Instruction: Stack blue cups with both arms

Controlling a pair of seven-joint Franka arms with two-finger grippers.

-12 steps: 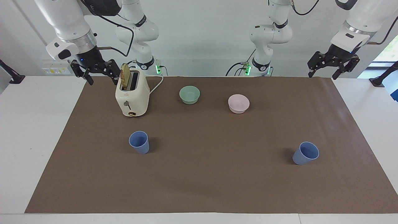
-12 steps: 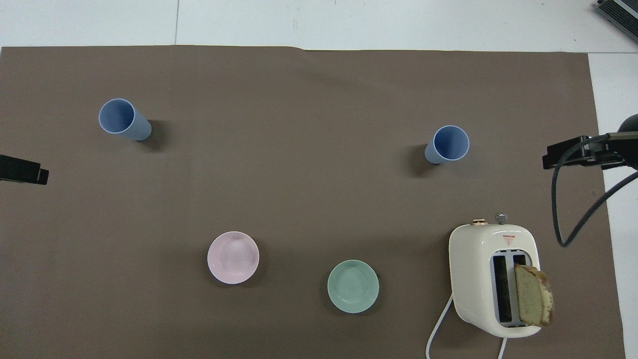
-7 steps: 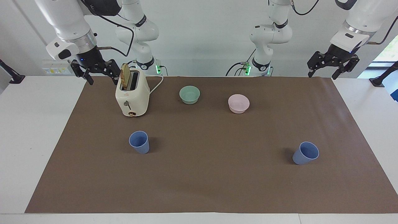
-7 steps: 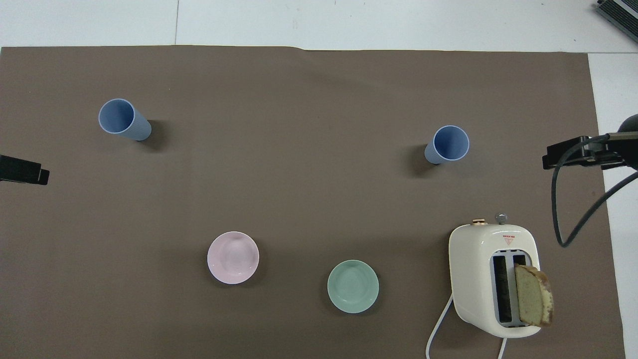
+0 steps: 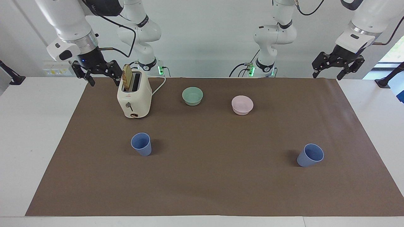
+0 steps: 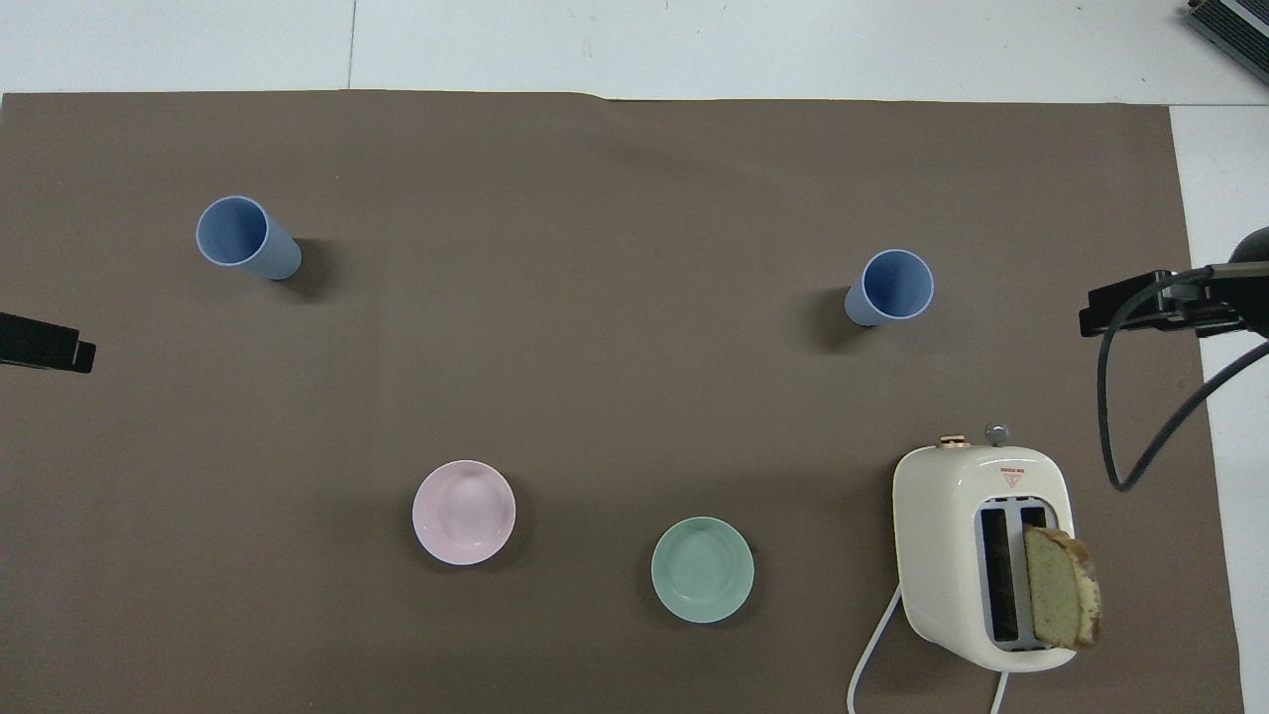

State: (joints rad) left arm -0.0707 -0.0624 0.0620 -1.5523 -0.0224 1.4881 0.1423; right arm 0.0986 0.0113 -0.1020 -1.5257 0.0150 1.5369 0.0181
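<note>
Two periwinkle-blue tapered plastic cups stood apart and unstacked on the brown table mat (image 5: pixel 208 189) while both arms waited.

One blue cup (image 5: pixel 141 144) stood toward the right arm's end, farther from the robots than the cream two-slot toaster (image 5: pixel 134 96) with its slice of bread (image 5: pixel 127 76); the other blue cup (image 5: pixel 310 155) stood toward the left arm's end, well apart from it. The mint-green bowl (image 5: pixel 192 96) and pale pink bowl (image 5: pixel 242 105) sat between them, nearer the robots. The right gripper (image 5: pixel 96 75) hung beside the toaster, fingers spread and empty. The left gripper (image 5: pixel 337 67) hung over the mat's corner, fingers likewise apart.
</note>
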